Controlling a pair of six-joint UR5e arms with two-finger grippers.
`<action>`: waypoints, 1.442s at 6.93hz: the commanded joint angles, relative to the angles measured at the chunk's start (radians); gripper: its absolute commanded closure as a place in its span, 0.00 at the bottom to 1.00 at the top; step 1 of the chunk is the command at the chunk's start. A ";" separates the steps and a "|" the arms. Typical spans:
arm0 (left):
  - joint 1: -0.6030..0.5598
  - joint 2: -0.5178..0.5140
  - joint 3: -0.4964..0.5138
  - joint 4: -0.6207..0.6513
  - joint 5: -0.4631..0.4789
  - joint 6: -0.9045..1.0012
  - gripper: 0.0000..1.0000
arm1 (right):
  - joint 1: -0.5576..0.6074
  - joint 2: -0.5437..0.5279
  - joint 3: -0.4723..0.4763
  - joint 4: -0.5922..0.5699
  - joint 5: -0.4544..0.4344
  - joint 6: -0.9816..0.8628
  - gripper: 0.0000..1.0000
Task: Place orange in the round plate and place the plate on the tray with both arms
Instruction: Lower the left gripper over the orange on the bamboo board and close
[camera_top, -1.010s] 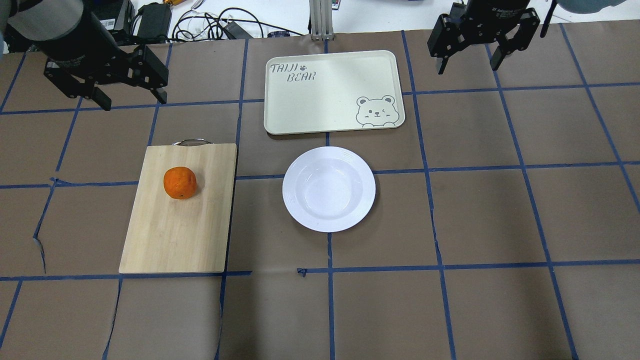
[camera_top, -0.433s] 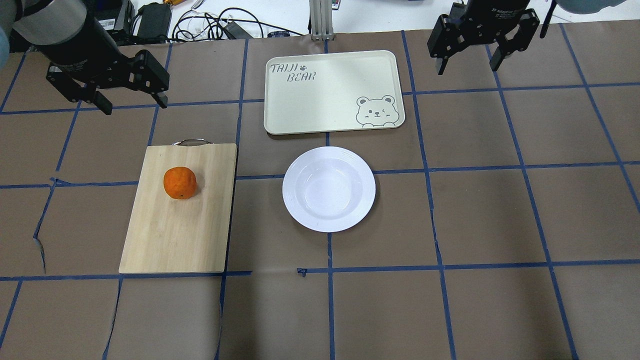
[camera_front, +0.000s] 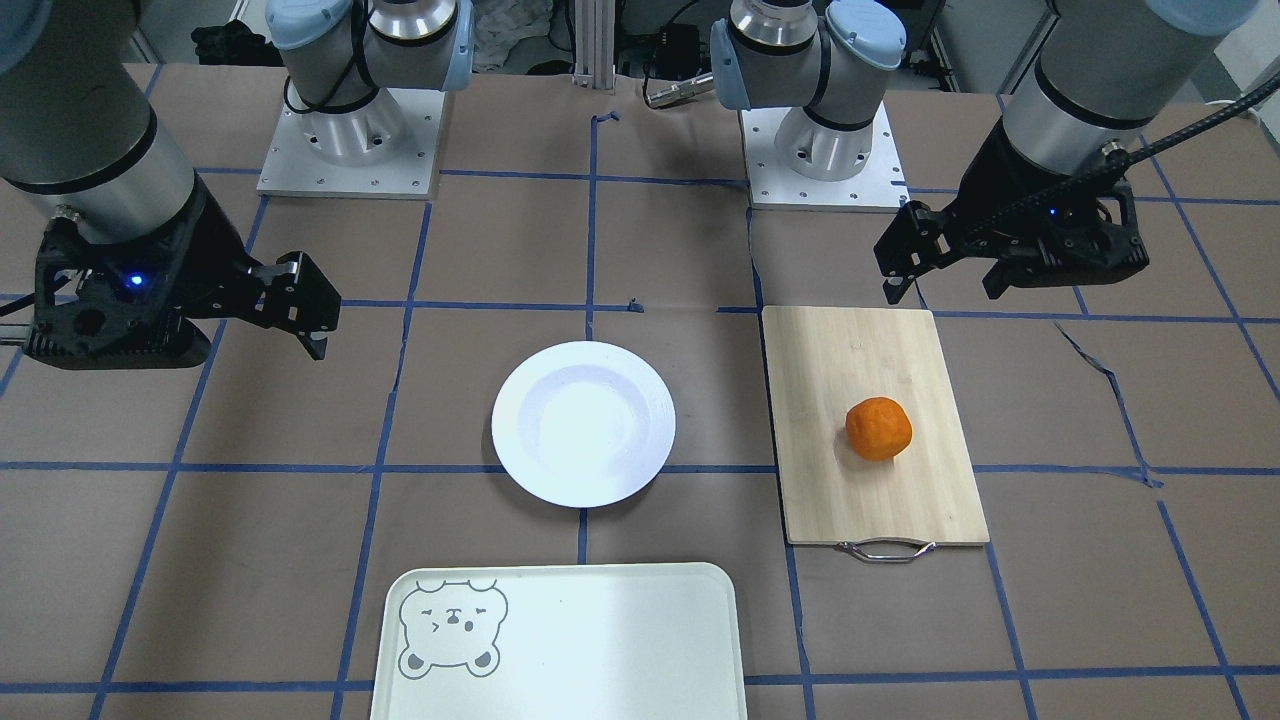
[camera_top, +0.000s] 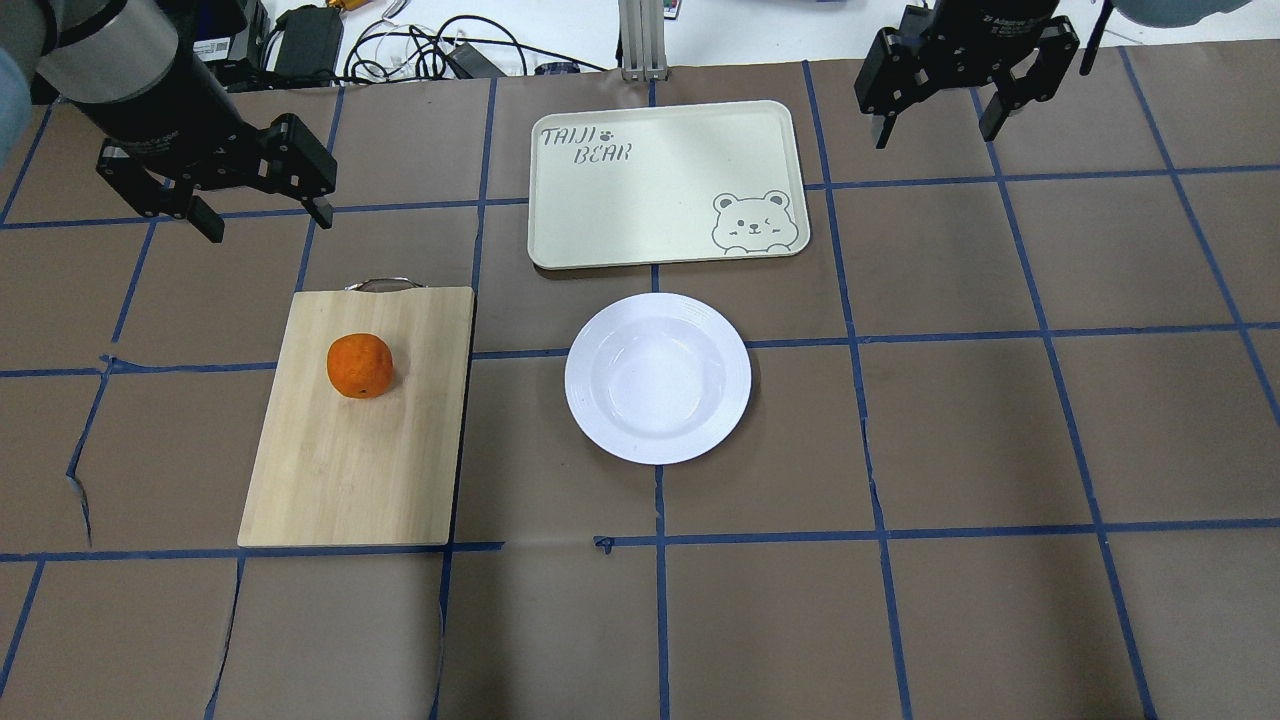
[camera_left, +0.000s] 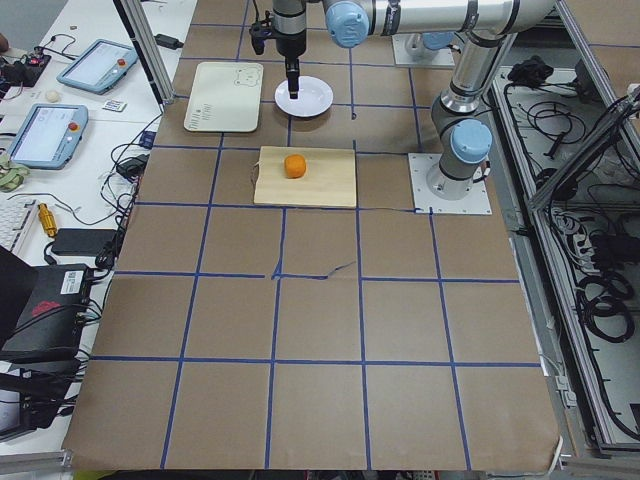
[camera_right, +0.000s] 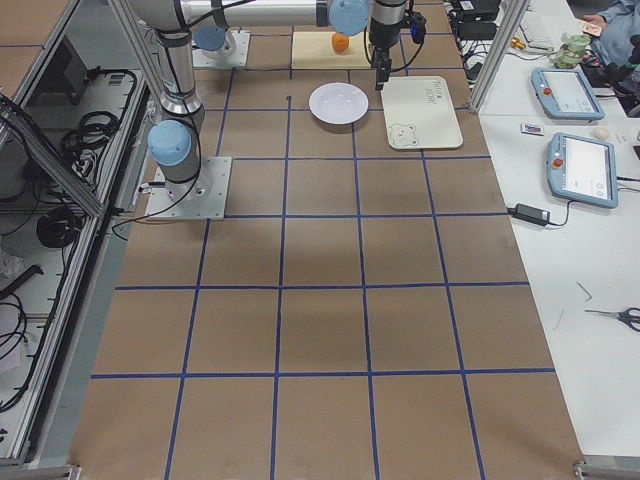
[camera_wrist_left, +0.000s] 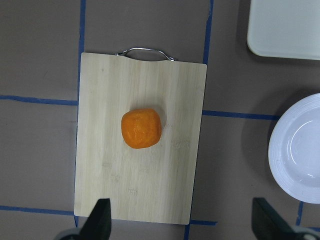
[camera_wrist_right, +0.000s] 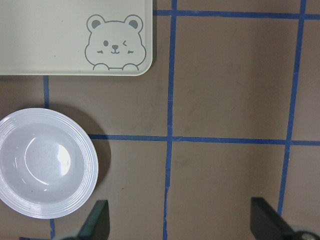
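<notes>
Brown-papered table, blue tape grid; white side bench carrying tablets; cables behind.

The tray reads "TAIJI BEAR" in grey at one corner.

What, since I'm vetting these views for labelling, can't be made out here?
Front-facing view: the tray is cut off by the bottom edge.
Left wrist view: the round plate is cut by the right edge.
Exterior right: the orange is too small for skin detail.
</notes>
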 joint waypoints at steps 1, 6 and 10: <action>0.002 0.007 -0.022 -0.003 -0.002 -0.003 0.00 | -0.001 0.000 0.000 0.001 0.000 0.000 0.00; 0.002 -0.010 -0.025 -0.012 -0.002 0.002 0.00 | -0.001 0.000 0.000 0.003 0.000 0.000 0.00; 0.074 -0.103 -0.198 0.207 -0.013 -0.004 0.00 | -0.001 0.000 0.000 0.003 0.000 0.000 0.00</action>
